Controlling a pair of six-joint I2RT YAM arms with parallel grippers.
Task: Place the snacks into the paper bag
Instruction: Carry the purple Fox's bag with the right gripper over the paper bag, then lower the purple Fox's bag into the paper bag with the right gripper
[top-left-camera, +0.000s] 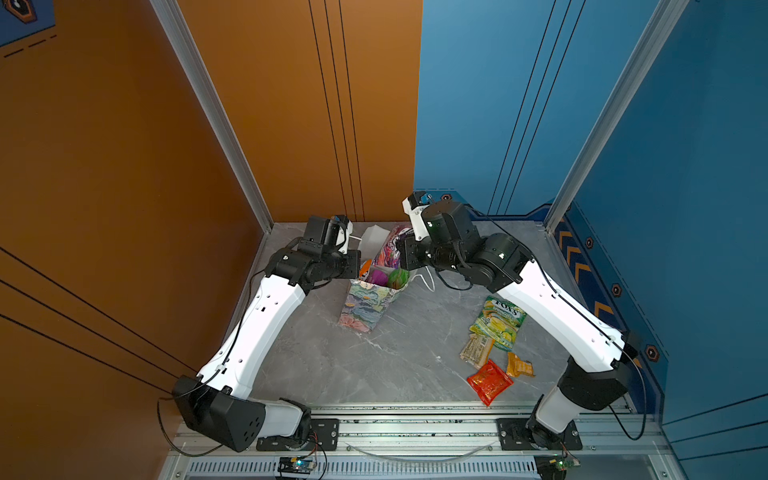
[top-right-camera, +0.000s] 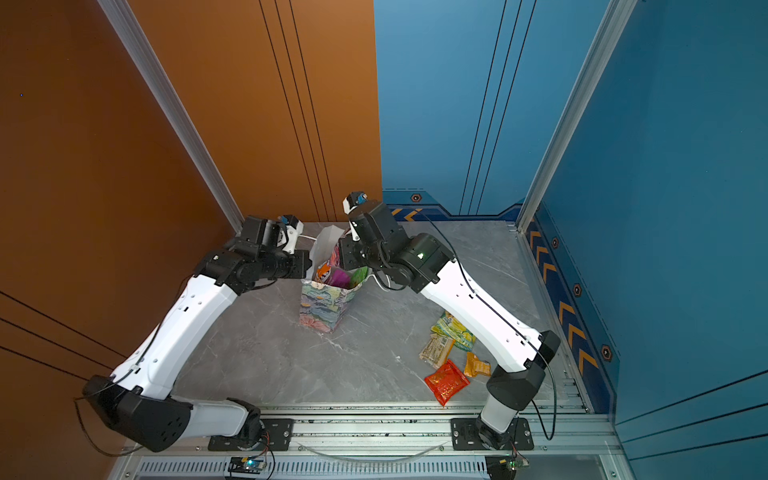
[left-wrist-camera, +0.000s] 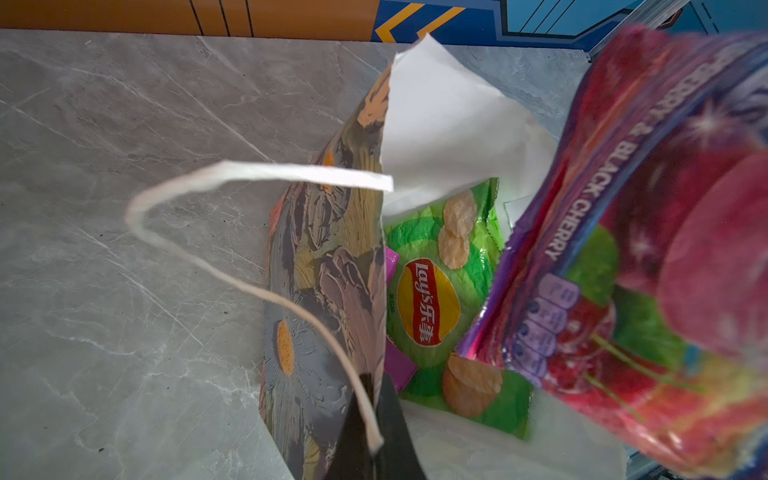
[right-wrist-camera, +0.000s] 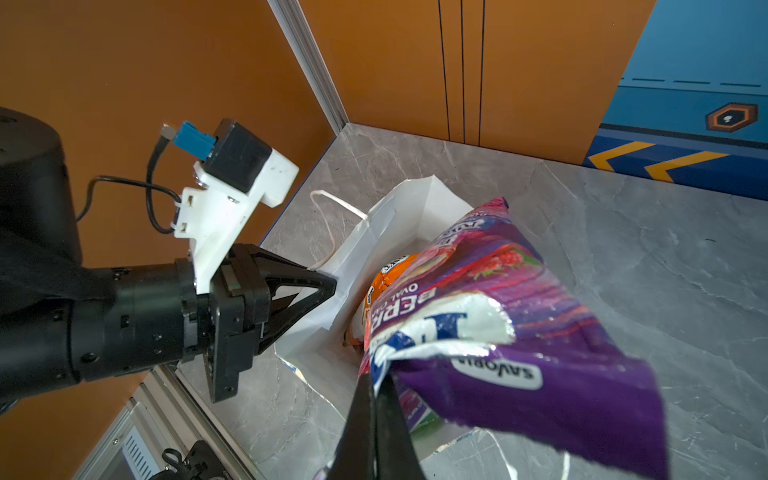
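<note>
The floral paper bag (top-left-camera: 360, 312) (top-right-camera: 320, 309) stands upright at the back middle of the table. My left gripper (left-wrist-camera: 374, 401) (top-left-camera: 358, 264) is shut on the bag's left wall at the rim (left-wrist-camera: 328, 270), beside a white cord handle (left-wrist-camera: 232, 174). My right gripper (right-wrist-camera: 376, 380) (top-left-camera: 402, 254) is shut on a corner of the purple Fox's berry packet (right-wrist-camera: 519, 332) (left-wrist-camera: 623, 249) (top-left-camera: 390, 248), which hangs tilted over the bag's mouth. Inside lie the green Lay's packet (left-wrist-camera: 436, 291), a magenta packet (left-wrist-camera: 400, 368) and an orange packet (right-wrist-camera: 386, 276).
On the table at the right, under my right arm, lie a yellow-green Fox's packet (top-left-camera: 498, 322), a tan packet (top-left-camera: 476, 351), a small orange packet (top-left-camera: 519, 365) and a red packet (top-left-camera: 490, 382). Orange and blue walls close off the back and sides.
</note>
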